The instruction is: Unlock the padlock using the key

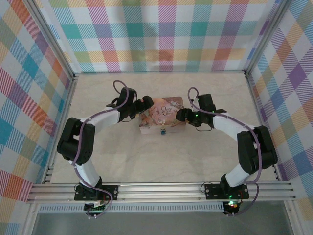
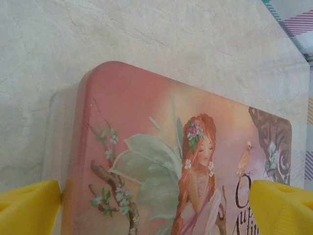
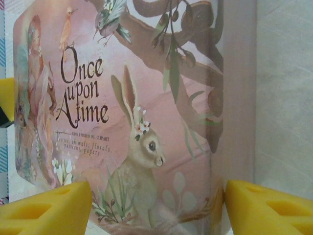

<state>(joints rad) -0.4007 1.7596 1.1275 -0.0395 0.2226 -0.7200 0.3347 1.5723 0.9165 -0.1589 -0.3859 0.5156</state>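
Padlock (image 1: 163,130) sits midway along the pink tin (image 1: 166,111), on its long side facing the table's near edge. Left tool (image 1: 146,105) and right tool (image 1: 182,115), fingers spread, straddle opposite tin ends, the right marginally nearer.

White links (image 1: 88,171), black joints (image 1: 73,142), looping purple cables (image 1: 115,84), green lights (image 1: 196,115); yellow wedge fingers (image 2: 29,208) on left tool (image 2: 156,210) and right tool (image 3: 156,208).
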